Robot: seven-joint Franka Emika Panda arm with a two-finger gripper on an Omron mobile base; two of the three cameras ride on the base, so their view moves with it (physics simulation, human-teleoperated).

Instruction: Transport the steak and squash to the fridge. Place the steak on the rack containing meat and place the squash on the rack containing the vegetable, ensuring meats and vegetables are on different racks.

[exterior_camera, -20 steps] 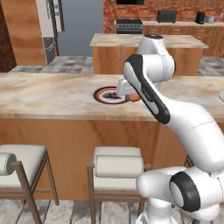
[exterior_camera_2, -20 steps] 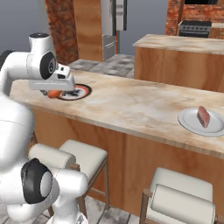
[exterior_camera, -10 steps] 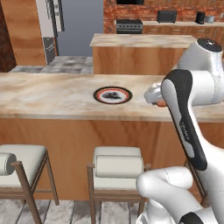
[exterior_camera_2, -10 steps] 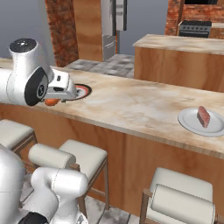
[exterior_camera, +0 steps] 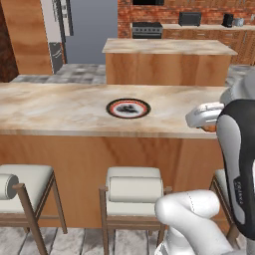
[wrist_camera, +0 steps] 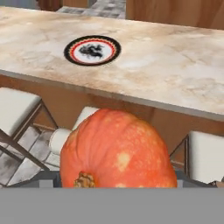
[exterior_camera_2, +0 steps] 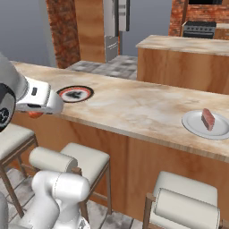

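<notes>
My gripper (exterior_camera: 206, 122) is shut on the squash (wrist_camera: 116, 151), a round orange pumpkin-like fruit with a brown stem. It hangs off the front edge of the long counter (exterior_camera: 60, 107), above the stools. An orange sliver of the squash (exterior_camera_2: 35, 114) shows under the white hand. The steak (exterior_camera_2: 208, 118), a red slab, lies on a white plate (exterior_camera_2: 197, 127) at the counter's right end. The grey fridge (exterior_camera: 52, 25) stands far back with its door shut and its bar handles (exterior_camera_2: 121, 15) showing. The meat and the vegetable inside it are hidden.
A round black-and-red patterned plate (exterior_camera: 128, 108) lies bare on the counter. White-cushioned stools (exterior_camera: 133, 187) line the counter's near side. A second wooden island (exterior_camera: 167, 62) stands between the counter and the back wall, where a black range (exterior_camera: 147, 30) sits.
The arm has swung the squash away from the patterned plate, rightwards in the left base view, and off the counter's front edge. The steak and plates have not moved.
</notes>
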